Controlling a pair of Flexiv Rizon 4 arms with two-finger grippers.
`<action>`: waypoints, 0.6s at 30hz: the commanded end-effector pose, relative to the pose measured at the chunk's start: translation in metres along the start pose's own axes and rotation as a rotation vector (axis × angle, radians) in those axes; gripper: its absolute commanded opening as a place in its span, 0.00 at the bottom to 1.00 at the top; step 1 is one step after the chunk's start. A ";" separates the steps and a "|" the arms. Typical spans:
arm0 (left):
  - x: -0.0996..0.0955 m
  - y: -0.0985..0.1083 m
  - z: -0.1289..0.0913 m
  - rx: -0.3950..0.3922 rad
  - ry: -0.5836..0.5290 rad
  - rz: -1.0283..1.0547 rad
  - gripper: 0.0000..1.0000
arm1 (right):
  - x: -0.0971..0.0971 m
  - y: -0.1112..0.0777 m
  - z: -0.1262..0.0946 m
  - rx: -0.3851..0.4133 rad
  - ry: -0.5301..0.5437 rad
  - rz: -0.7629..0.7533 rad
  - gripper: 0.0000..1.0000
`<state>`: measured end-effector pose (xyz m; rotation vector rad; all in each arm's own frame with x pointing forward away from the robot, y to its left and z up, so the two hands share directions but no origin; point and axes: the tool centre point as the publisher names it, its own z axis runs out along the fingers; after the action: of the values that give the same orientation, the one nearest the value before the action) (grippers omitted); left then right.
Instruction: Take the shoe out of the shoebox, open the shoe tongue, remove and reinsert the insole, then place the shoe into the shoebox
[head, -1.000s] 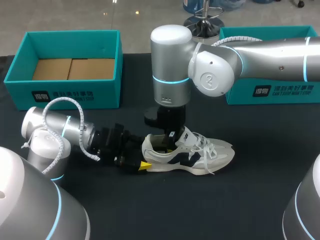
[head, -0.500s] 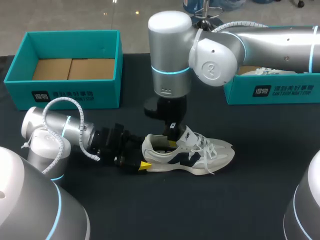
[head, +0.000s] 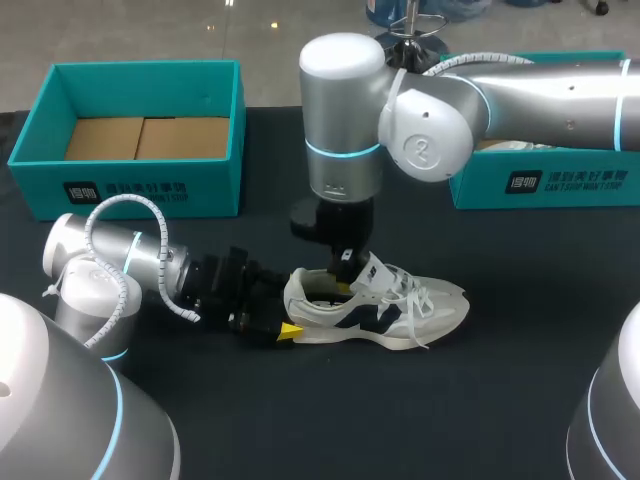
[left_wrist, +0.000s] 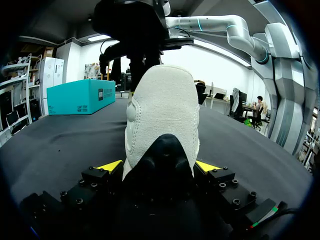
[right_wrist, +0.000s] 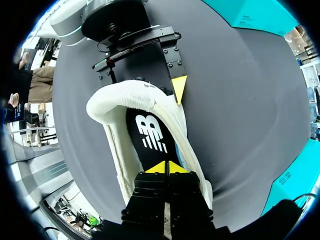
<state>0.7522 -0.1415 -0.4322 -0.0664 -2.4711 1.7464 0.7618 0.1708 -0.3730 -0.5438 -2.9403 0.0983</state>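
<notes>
Because the tabletop (head: 300, 420) carries the shoe (head: 380, 305), outside the teal shoebox (head: 130, 190), unboxing looks done. The left end effector (left_wrist: 159, 166) clamps its heel. The right end effector (right_wrist: 165, 167), tips together, hangs over the seated insole (right_wrist: 150, 135). Removal, reinsertion and boxing remain.

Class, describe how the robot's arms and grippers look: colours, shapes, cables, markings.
The left arm and right arm are rounded silver-grey tubes with glowing light-blue rings at the joints. A white coiled cable loops along each. The left gripper and right gripper are black, blocky, screw-studded, with bright yellow pointed tips.
</notes>
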 end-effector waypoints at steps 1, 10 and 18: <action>-0.001 0.003 0.003 -0.001 -0.002 0.000 0.00 | -0.005 0.002 0.001 0.006 0.007 -0.004 0.00; -0.001 0.003 0.003 -0.001 -0.002 0.000 0.00 | -0.005 0.005 0.002 0.008 0.016 -0.007 0.22; -0.001 0.003 0.003 -0.001 -0.002 0.000 0.00 | -0.002 0.005 0.003 0.007 0.022 -0.012 0.45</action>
<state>0.7526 -0.1418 -0.4321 -0.0650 -2.4712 1.7461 0.7637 0.1746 -0.3745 -0.5227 -2.9196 0.1008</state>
